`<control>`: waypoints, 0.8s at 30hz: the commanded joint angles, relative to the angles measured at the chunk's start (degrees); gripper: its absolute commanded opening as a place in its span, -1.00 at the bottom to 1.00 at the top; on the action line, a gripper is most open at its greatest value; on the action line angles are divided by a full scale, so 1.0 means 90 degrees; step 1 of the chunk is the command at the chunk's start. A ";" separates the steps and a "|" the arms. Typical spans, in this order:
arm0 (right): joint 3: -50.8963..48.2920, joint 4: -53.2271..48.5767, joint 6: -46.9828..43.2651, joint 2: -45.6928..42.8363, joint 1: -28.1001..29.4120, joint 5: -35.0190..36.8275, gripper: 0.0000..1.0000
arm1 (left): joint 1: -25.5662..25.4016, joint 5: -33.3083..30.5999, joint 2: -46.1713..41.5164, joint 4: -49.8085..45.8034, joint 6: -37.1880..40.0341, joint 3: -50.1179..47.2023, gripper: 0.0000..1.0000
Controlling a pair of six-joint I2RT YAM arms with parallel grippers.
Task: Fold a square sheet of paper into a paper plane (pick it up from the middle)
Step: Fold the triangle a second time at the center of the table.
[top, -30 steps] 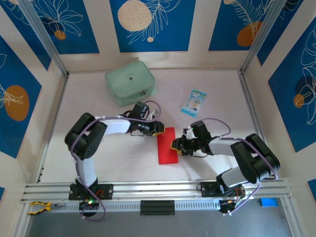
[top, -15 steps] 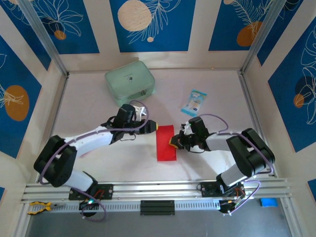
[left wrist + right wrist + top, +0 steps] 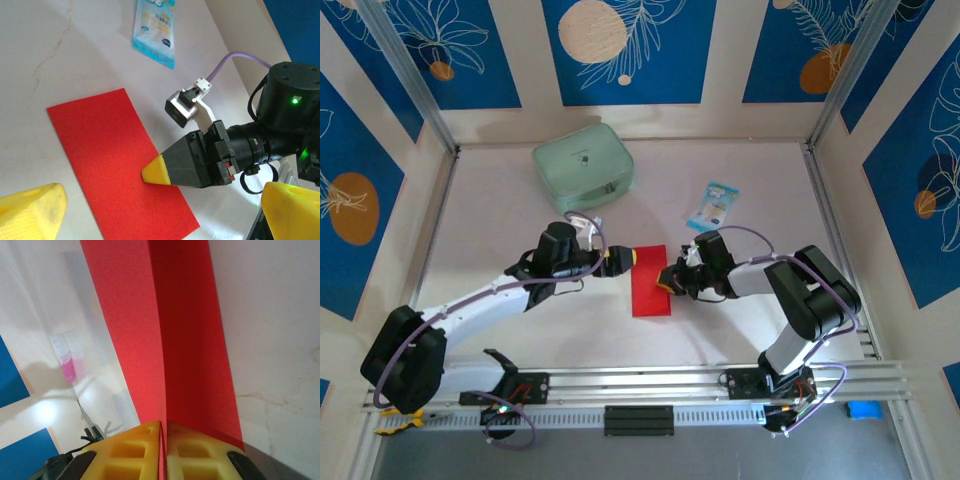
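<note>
The square sheet of paper (image 3: 650, 281) is bright red and lies folded into a long rectangle mid-table, with no paper plane shape to it. My right gripper (image 3: 666, 281) is shut on its right long edge. In the right wrist view the yellow pads (image 3: 135, 452) pinch the red paper (image 3: 170, 330), which rises between them in two layers. My left gripper (image 3: 625, 258) hovers wide open at the sheet's far left corner, holding nothing. The left wrist view shows the paper (image 3: 110, 160) flat, the right gripper (image 3: 156, 171) at its edge and my left gripper (image 3: 165, 207) spread apart.
A pale green zip pouch (image 3: 583, 167) sits at the back left. A small blue-white packet (image 3: 712, 207) lies behind the right gripper, and the packet (image 3: 155, 30) also appears in the left wrist view. Patterned walls enclose the white table (image 3: 500, 220).
The left gripper opened wide and let go of the paper while its arm rose and stretched out to the left. The right gripper closed on the paper's edge. The sheet shifted slightly farther back.
</note>
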 commanded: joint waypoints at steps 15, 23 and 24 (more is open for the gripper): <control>0.0143 -0.0782 -0.0481 -0.0361 -0.0293 -0.0350 -0.60 | -0.0411 0.1042 0.0610 -0.0185 0.1082 0.0476 0.67; 0.0258 -0.0710 -0.0617 -0.0196 -0.0320 -0.0643 -0.64 | -0.1171 -0.0008 0.0882 -0.0769 0.1682 0.0617 0.26; 0.0282 -0.0715 -0.0640 -0.0172 -0.0326 -0.0662 -0.64 | -0.1241 -0.0107 0.0883 -0.0858 0.1757 0.0627 0.23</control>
